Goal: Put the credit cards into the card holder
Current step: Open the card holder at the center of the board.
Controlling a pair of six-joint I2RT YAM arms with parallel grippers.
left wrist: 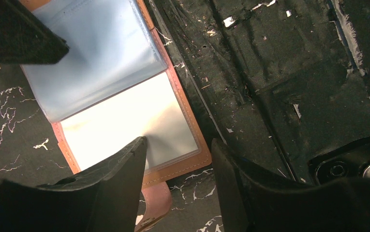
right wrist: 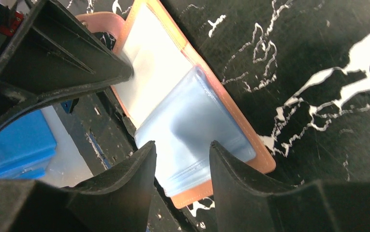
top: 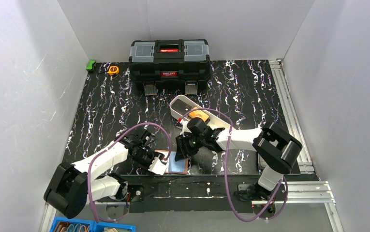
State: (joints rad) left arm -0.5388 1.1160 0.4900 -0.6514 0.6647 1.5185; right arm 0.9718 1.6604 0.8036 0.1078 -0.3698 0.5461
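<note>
Card holder (top: 175, 164), of tan-pink leather, is laid open with its clear sleeves (left wrist: 91, 53) upward at the near edge of the black, white-veined worktop (top: 110, 111), between the two pincers. The left pincer (top: 157, 163) and the right pincer (top: 183, 151) are each shown about half parted over the sleeves, with nothing clamped. A white tray (top: 173, 108) with a yellow-orange card (top: 199, 116) is set behind. A black toolbox (top: 169, 60) is placed against the white back wall (top: 187, 19).

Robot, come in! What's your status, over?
Both open: left pincer, right pincer, over the opened card holder. Orange card lies in white tray. Nothing in the way.
</note>
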